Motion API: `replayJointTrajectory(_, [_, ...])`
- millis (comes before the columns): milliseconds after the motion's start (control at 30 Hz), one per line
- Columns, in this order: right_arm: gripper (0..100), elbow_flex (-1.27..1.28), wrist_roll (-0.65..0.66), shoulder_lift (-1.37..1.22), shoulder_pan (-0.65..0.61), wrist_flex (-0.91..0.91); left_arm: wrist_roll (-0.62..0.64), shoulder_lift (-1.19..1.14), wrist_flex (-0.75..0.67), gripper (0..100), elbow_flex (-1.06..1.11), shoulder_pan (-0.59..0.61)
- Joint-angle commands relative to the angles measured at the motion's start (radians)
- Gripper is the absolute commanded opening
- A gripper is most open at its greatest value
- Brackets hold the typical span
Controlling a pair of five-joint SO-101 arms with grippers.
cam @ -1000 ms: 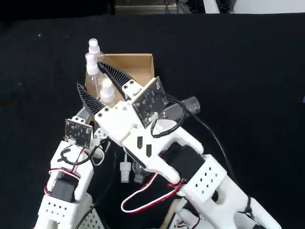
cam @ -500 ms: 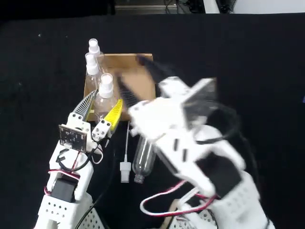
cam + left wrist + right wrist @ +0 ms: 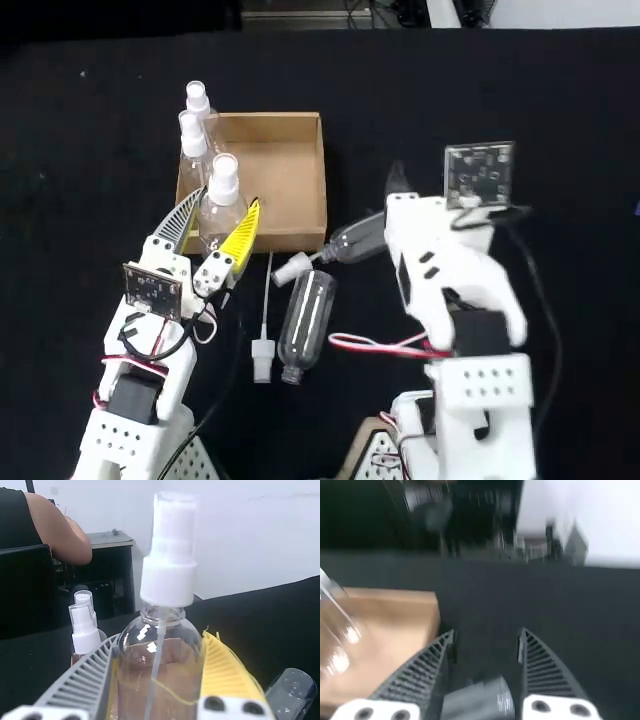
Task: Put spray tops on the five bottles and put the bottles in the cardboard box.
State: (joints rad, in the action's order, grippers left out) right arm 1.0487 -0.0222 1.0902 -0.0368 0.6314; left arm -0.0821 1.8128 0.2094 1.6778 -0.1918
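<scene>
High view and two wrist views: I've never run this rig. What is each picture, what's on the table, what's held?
These are two small white robot arms side by side. The high view looks down from a fixed camera; each wrist view comes from a camera on one arm's wrist. The left claw, one finger grey, one yellow, is shut on an upright bottle with its spray top on, at a front corner of the cardboard box. The right claw is open. Two more topped bottles stand at the box's left side. On the black table lie a bottle with its spray top's tube only part way in, an uncapped bottle and a loose spray top.
</scene>
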Motion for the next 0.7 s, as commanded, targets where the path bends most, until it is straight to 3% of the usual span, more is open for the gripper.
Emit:
replayJointTrajectory(0, [16.6, 0.099, -0.040, -0.018, 0.087, -0.123, -0.003, 0.012, -0.023, 3, 0.021, -0.005])
replayJointTrajectory(367, [16.6, 0.312, -0.035, -0.021, 0.143, -0.324, -0.003, 0.011, -0.029, 3, 0.021, 0.008])
replayJointTrajectory(667, [16.6, 0.323, -0.035, -0.025, 0.092, -0.324, 0.003, 0.011, -0.084, 3, -0.044, 0.242])
